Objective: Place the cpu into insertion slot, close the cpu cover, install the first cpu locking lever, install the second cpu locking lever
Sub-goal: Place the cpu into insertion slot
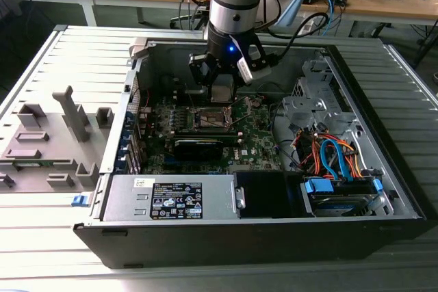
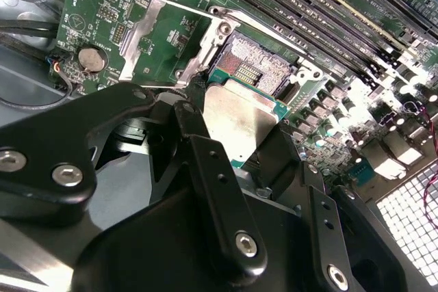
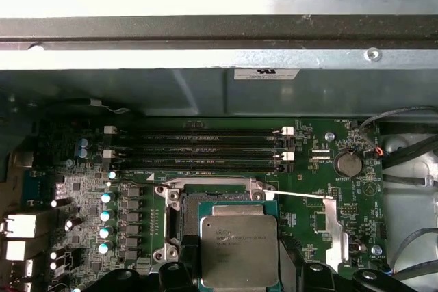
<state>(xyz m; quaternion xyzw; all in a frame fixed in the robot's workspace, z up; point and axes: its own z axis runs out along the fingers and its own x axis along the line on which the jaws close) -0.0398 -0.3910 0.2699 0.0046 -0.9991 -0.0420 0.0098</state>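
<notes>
Scene: An open computer case [image 1: 205, 244] lies on a ribbed grey table [image 1: 41, 251], with the robot arm reaching down into it over the green circuit board [image 1: 256, 136].
Gripper: The gripper [image 1: 222, 94] [image 2: 236, 135] hangs above the middle of the board. In the second wrist view its black fingers [image 2: 198, 148] are clamped on opposite edges of the chip.
Chip: The cpu [image 2: 239, 121] [image 3: 239, 251], silvery top facing up, is held in the jaws close over the socket and is not seated.
Socket: The insertion slot [image 2: 259, 66] [image 3: 213, 184] has its contact field bare inside the metal frame.
Cover: The cpu cover [image 3: 333, 227] [image 2: 140, 32] is swung open to one side of the socket, with a thin lever [image 3: 301, 195] raised beside it.
Nearby: Long black memory slots [image 3: 198, 148] run past the socket, and a coin battery [image 3: 348, 163] sits near the cover.
</notes>
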